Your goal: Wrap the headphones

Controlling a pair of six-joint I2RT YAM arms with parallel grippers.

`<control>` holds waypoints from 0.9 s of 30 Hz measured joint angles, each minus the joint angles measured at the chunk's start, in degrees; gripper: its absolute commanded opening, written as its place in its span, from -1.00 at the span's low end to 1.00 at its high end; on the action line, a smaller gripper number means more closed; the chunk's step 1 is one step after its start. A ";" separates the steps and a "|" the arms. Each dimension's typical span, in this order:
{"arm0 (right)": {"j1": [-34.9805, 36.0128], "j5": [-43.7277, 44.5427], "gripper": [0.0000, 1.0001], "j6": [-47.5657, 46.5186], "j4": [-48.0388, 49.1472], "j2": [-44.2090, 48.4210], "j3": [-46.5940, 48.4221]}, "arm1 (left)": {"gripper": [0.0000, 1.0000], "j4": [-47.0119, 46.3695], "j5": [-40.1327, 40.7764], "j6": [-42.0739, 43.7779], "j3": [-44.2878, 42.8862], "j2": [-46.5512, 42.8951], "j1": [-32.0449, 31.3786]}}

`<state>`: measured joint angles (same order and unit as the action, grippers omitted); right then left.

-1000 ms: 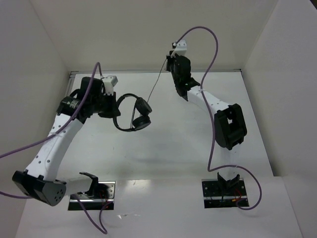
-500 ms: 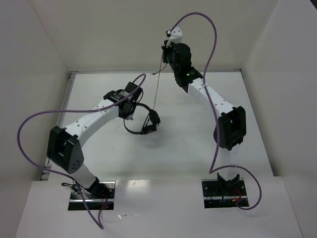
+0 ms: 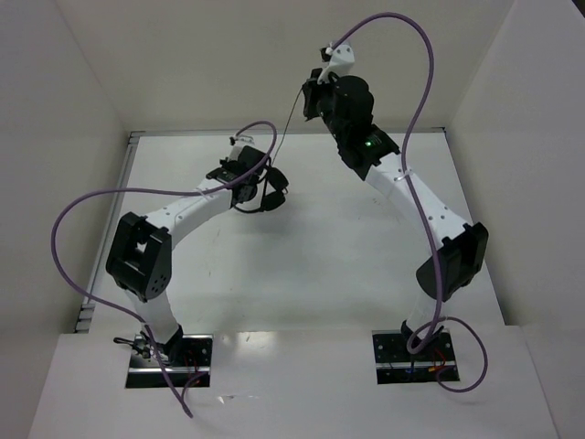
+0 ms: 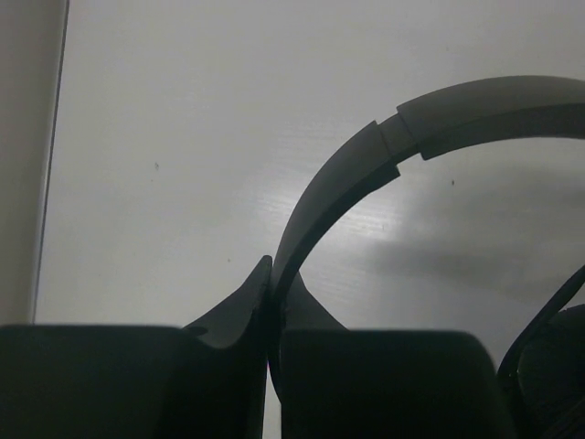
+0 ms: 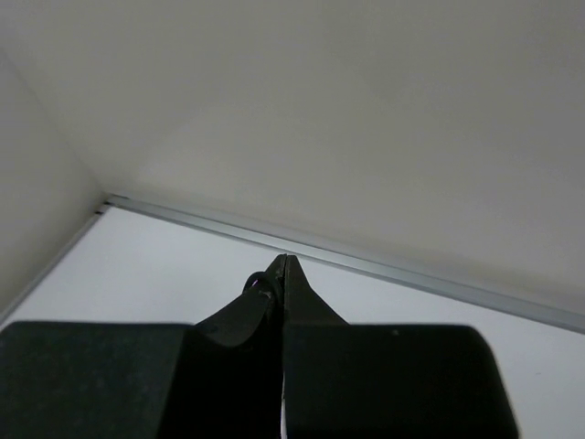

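Headphones [image 3: 271, 192] farther back than before

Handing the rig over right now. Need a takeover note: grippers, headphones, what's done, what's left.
Grippers: the left gripper is shut on the thin curved headband of the small black on-ear headphones. The right gripper is shut on the long thin black cord.
Where: the headphones are at the back left of the white table. The right gripper is raised over the far edge, and the cord runs in a line from it down to the headphones.
Done: both grasps made, cord drawn out.
Left: wind the cord around the headphones. No turns are visible on the headband.
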<state>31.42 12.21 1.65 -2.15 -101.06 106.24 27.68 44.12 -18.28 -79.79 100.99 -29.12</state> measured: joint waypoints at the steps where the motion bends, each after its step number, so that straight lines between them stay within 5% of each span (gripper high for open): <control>1: 0.35 -0.68 -0.98 1.55 -0.09 1.11 -0.87 | -0.99 -1.68 0.59 -0.61 0.00 0.39 0.37; 11: 8.61 -4.11 -0.98 9.53 -5.92 2.99 -2.03 | -0.99 -9.86 1.07 -9.79 -8.22 9.38 7.72; 27: 13.64 -11.89 -0.98 24.00 -6.25 10.97 -24.59 | -0.99 -10.88 -27.43 -24.17 -33.07 15.21 19.63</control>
<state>45.06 0.32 25.65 -8.40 -90.08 81.65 16.80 16.69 -42.46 -112.86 116.20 -9.50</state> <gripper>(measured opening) 0.012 0.048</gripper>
